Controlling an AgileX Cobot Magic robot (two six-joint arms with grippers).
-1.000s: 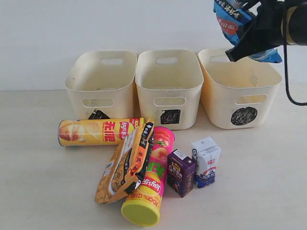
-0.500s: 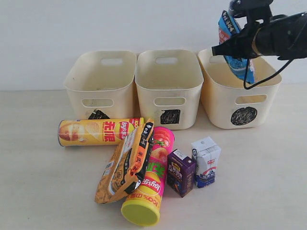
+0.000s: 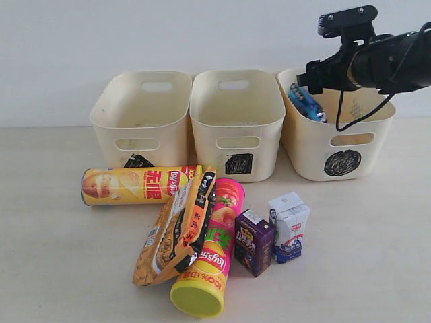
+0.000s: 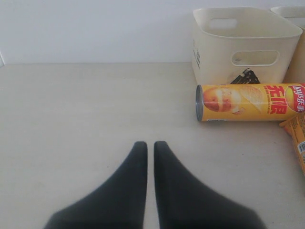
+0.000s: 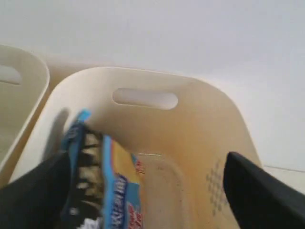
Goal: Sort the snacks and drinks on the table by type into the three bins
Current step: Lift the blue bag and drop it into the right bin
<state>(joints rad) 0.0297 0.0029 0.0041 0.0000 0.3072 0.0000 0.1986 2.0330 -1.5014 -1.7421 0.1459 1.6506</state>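
Note:
The blue snack bag (image 3: 304, 102) lies inside the right bin (image 3: 306, 145), the one marked with a circle, leaning on its left wall. My right gripper (image 3: 311, 77) hovers open just above it; in the right wrist view the bag (image 5: 114, 191) sits beside one finger, the jaws (image 5: 145, 160) wide apart. On the table (image 3: 54, 256) lie the yellow tube (image 3: 135, 185), the pink tube (image 3: 212, 249) and the orange bag (image 3: 178, 232) across them. The purple carton (image 3: 254, 242) and white carton (image 3: 291, 225) stand upright. My left gripper (image 4: 150, 145) is shut and holds nothing.
The left bin (image 3: 111, 134) and middle bin (image 3: 236, 124) show nothing inside. The yellow tube (image 4: 248, 102) lies right in front of the left bin (image 4: 214, 52), partly hiding its scribble. A plain white wall stands behind the bins.
My right gripper swung left and down over the right bin, then opened. The blue bag left the fingers and dropped into that bin. The items on the table did not move.

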